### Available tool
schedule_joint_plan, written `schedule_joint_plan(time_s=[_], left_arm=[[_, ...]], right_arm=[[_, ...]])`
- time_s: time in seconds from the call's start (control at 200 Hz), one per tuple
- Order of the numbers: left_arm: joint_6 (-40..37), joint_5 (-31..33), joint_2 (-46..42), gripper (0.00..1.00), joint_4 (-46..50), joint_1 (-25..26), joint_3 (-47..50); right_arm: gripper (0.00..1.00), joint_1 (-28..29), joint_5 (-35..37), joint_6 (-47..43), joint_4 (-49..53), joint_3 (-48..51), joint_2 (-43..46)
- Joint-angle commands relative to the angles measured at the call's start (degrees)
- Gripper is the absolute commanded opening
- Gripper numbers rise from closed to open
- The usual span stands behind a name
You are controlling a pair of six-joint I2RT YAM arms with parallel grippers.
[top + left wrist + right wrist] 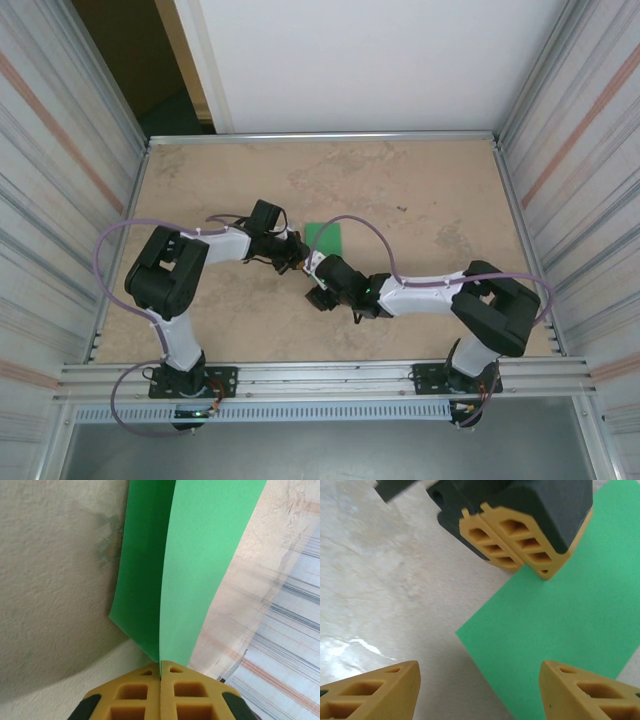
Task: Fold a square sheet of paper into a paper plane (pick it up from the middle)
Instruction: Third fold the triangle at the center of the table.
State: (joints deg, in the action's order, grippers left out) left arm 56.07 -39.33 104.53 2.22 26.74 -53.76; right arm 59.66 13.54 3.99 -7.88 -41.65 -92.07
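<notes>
The green sheet of paper (326,238) lies mid-table, and its near edge is lifted. In the left wrist view the paper (200,570) rises from the jaws as two flaps that meet along a crease. My left gripper (160,667) is shut on that crease. From the right wrist view the left gripper (532,569) pinches the paper's (560,625) edge from above. My right gripper (480,695) is open just in front of the paper's near corner and touches nothing. In the top view the left gripper (298,254) and the right gripper (314,264) sit close together. A paper plane is out of view.
The beige tabletop (420,200) is ringed by a metal rim and ribbed white walls (570,150). Both arms reach inward from their bases at the near edge. Purple cables (120,240) loop over the arms.
</notes>
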Motion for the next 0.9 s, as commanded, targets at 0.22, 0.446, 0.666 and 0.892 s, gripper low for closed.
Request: schedule_joint_plan(time_s=[0.22,0.446,0.666,0.892], left_arm=[[0.7,0.3,-1.2,0.0,1.0,0.6,-0.1],[0.6,0.2,-1.1,0.01,1.2,0.6,-0.2],[0.8,0.3,-1.1,0.02,0.7,0.6,0.1],[1.0,0.4,-1.7,0.09,0.8,0.6,0.6]], right_arm=[[0.53,0.1,7.1,-7.3,-9.0,1.3,-3.1],[0.4,0.1,7.7,-7.4,-9.4,3.1,-0.1],[0.32,0.1,6.9,-7.3,-9.0,3.4,0.4],[0.18,0.1,5.7,-7.0,-8.8,2.8,0.1]])
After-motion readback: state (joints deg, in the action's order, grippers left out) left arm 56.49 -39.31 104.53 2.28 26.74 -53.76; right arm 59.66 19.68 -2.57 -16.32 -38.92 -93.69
